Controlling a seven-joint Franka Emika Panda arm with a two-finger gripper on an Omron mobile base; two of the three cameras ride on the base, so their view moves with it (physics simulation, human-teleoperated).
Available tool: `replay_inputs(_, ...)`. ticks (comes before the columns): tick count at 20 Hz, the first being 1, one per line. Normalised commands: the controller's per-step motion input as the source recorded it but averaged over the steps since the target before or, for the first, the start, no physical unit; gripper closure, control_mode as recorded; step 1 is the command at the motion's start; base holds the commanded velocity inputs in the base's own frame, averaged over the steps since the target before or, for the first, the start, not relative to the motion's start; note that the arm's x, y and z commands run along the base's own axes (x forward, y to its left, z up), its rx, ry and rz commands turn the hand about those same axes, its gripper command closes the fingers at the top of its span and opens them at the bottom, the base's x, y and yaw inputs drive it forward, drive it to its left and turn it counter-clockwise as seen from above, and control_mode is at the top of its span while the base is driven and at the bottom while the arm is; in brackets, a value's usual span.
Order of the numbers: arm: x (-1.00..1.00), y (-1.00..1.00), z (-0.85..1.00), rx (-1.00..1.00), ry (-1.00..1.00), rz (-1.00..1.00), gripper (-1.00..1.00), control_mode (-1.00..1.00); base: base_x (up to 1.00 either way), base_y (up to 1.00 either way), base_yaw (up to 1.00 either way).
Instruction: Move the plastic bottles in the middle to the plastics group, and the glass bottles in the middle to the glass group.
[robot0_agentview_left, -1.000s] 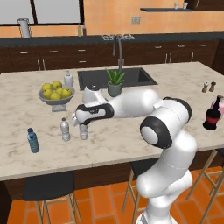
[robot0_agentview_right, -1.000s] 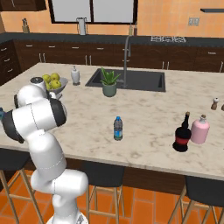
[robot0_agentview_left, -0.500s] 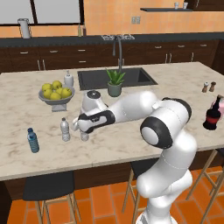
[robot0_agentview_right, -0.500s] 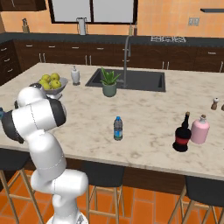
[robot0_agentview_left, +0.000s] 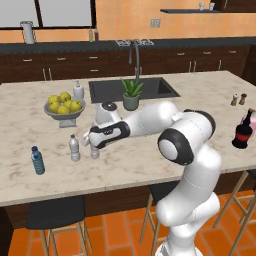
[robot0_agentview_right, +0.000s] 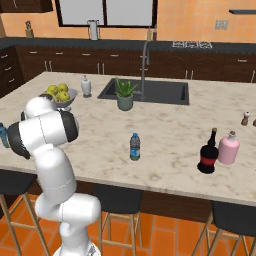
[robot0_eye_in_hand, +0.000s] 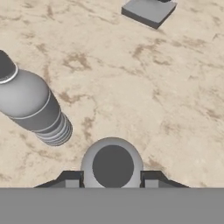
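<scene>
The gripper (robot0_eye_in_hand: 112, 183) is seen from above in the hand view, with the ribbed water bottle (robot0_eye_in_hand: 112, 165) standing between its two dark fingers (robot0_eye_in_hand: 70, 179). The fingers flank the bottle's shoulders closely, but whether they are clamped on it or merely set around it cannot be told. In the left base view the gripper (robot0_agentview_left: 94, 146) is lowered over that bottle on the marbled worktop (robot0_agentview_left: 150, 150).

Just beside the held bottle, a second clear water bottle (robot0_agentview_left: 74, 148) is seen upright, and it is shown from above toward the left in the hand view (robot0_eye_in_hand: 30, 105). Further left near the worktop's front, a lighter blue bottle (robot0_agentview_left: 37, 160) with a blue cap is stood; these two form the plastics group.

Behind them a bowl of lemons (robot0_agentview_left: 63, 106) and a small white dispenser (robot0_agentview_left: 78, 91) are placed, with a potted plant (robot0_agentview_left: 131, 96) by the sink (robot0_agentview_left: 132, 89).

In the right base view, the dark bottle with blue label (robot0_agentview_right: 134, 147) is found alone mid-worktop. Well apart toward the far right, the dark cola-style bottle (robot0_agentview_right: 207, 153) is stood just beside the pale pink bottle (robot0_agentview_right: 229, 148). Two small shakers (robot0_agentview_left: 238, 99) are set behind them.
</scene>
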Motion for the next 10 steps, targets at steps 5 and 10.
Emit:
replay_inputs(5, 0.23, 0.0, 0.0, 0.0, 0.07, -0.01, 1.0, -1.0, 0.0, 0.0, 0.0)
replay_inputs(10, 0.0, 0.01, -0.08, -0.01, 0.09, 0.0, 1.0, -1.0, 0.0, 0.0, 0.0)
